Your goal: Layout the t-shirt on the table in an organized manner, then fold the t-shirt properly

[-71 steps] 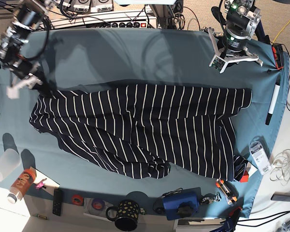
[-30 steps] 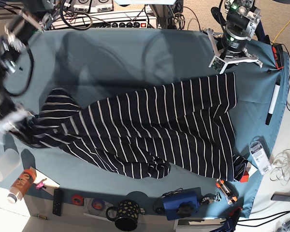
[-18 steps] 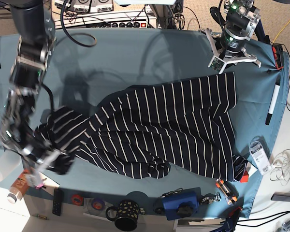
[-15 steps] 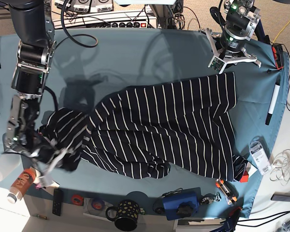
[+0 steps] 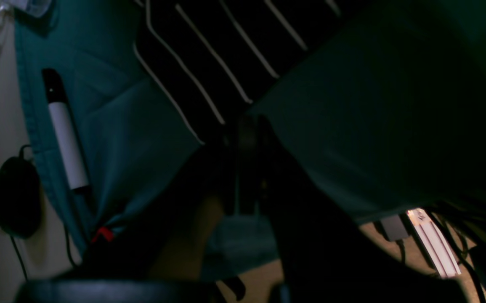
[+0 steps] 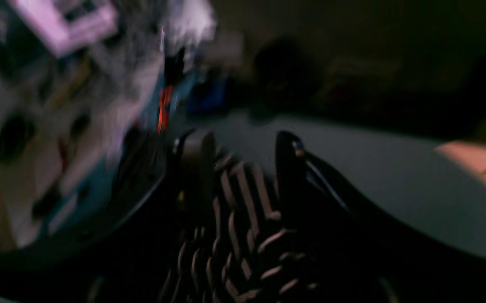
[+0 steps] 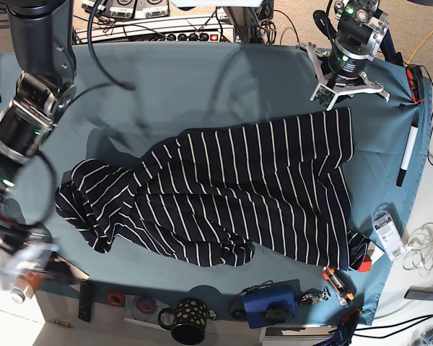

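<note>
The t-shirt (image 7: 238, 194) lies spread across the teal table (image 7: 202, 79), flat toward the right and bunched in folds at its left end. My left gripper (image 7: 341, 101) is at the back right, shut and empty above the table near the shirt's far right corner. In the left wrist view that striped corner (image 5: 209, 50) lies on the table beyond the closed fingertips of the left gripper (image 5: 245, 126). My right gripper (image 7: 22, 256) is a blur at the front left edge, clear of the shirt. The blurred right wrist view shows the right gripper (image 6: 243, 155) open, with striped cloth (image 6: 243, 235) low between its fingers.
A marker (image 7: 406, 155) lies along the right edge, also seen in the left wrist view (image 5: 64, 126). A mug (image 7: 190, 317), a blue device (image 7: 270, 304), a remote (image 7: 86, 299) and small items line the front edge. Cables and power strips (image 7: 159, 25) run along the back.
My right gripper swung the shirt's left end down toward the front left, opened and let it drop, then moved off past the shirt. The left arm stayed put.
</note>
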`<state>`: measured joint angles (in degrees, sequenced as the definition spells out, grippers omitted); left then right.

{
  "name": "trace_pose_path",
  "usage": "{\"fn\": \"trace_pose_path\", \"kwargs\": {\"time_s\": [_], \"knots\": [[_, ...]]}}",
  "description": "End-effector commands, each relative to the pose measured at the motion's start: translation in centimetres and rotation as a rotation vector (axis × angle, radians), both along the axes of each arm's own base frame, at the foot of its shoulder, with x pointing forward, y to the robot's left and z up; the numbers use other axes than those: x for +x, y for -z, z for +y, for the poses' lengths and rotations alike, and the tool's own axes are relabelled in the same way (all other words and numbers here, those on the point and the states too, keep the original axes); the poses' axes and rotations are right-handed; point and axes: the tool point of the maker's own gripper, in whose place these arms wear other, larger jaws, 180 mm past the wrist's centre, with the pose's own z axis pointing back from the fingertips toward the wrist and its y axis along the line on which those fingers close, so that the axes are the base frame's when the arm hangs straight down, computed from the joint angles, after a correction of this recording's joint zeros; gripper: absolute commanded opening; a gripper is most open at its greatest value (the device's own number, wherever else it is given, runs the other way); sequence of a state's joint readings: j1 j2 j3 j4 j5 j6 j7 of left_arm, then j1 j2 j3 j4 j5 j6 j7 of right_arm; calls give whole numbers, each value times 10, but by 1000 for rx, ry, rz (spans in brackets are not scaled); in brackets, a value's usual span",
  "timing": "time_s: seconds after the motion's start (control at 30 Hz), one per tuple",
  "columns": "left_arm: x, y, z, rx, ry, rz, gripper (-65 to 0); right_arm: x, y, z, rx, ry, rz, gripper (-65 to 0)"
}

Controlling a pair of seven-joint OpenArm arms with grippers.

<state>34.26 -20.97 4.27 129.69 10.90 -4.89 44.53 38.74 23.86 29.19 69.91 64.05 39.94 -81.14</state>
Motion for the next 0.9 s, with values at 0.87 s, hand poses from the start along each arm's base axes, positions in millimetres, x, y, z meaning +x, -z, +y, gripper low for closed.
{"fn": "trace_pose_path", "kwargs": {"time_s": [0.87], "knots": [[9, -14, -5, -20, 20, -75, -650, -111, 174, -15, 84, 84, 363, -405]]}}
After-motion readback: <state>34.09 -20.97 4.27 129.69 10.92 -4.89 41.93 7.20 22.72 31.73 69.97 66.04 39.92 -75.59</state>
